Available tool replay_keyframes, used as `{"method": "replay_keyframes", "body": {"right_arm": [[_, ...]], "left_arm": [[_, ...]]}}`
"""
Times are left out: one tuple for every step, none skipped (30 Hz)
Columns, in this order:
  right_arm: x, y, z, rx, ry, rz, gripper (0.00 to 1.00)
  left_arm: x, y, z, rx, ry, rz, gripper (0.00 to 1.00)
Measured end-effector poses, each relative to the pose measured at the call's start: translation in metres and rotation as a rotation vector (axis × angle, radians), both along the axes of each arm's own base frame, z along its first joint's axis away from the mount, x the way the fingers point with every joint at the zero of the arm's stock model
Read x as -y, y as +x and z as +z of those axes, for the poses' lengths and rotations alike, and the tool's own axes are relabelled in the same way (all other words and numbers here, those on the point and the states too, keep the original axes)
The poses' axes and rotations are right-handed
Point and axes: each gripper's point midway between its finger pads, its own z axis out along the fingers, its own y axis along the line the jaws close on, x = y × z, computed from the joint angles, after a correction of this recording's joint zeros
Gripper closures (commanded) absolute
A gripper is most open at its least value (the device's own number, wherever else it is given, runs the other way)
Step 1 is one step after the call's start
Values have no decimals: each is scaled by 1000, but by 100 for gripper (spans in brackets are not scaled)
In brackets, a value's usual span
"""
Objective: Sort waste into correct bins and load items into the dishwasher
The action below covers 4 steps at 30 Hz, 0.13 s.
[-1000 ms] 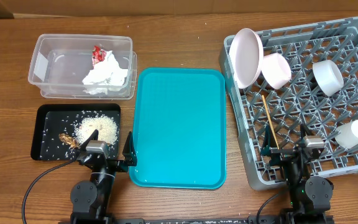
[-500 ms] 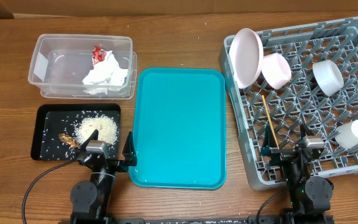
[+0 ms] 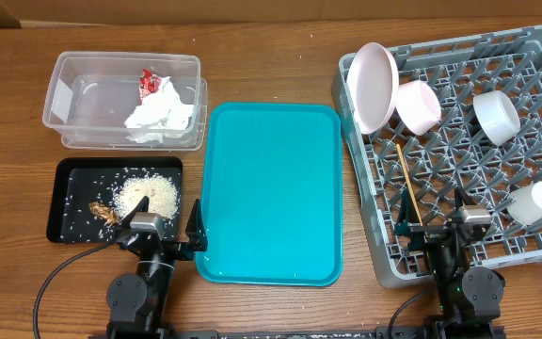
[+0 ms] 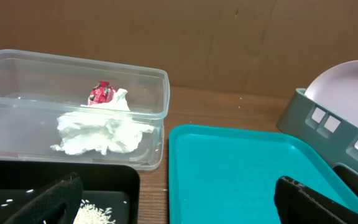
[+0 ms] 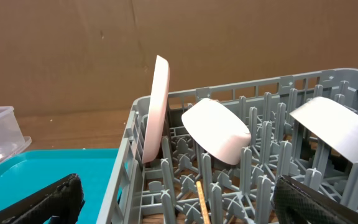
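The clear tub [image 3: 69, 102] holds the crumpled white napkin [image 3: 163, 115] and the red wrapper [image 3: 147, 83]; both also show in the left wrist view, napkin [image 4: 101, 132] and wrapper [image 4: 100, 93]. The black tray [image 3: 69, 179] holds white rice [image 3: 149, 195] and brown scraps [image 3: 103, 212]. The grey rack [image 3: 370, 217] holds the white plate [image 3: 373, 85], pink bowl [image 3: 419, 105], pale bowl [image 3: 495, 116], white cup [image 3: 534, 201] and chopsticks [image 3: 407, 183]. My left gripper [image 3: 160, 243] and right gripper [image 3: 434, 231] are both open and empty at the table's front edge.
The teal serving tray [image 3: 271, 193] lies between the bins and the rack, with nothing on it. A few loose rice grains lie on the black tray away from the pile. Brown cardboard stands behind the table.
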Motion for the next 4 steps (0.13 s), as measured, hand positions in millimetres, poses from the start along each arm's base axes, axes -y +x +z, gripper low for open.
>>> {"method": "replay_keyframes", "body": {"right_arm": [[0, 0, 0, 0, 0, 0, 0], [0, 0, 0, 0, 0, 0, 0], [0, 0, 0, -1, 0, 0, 0], [0, 0, 0, -1, 0, 0, 0]], "left_arm": [[0, 0, 0, 0, 0, 0, 0], [0, 0, 0, 0, 0, 0, 0], [0, 0, 0, 0, 0, 0, 0], [0, 0, 0, 0, 0, 0, 0]]}}
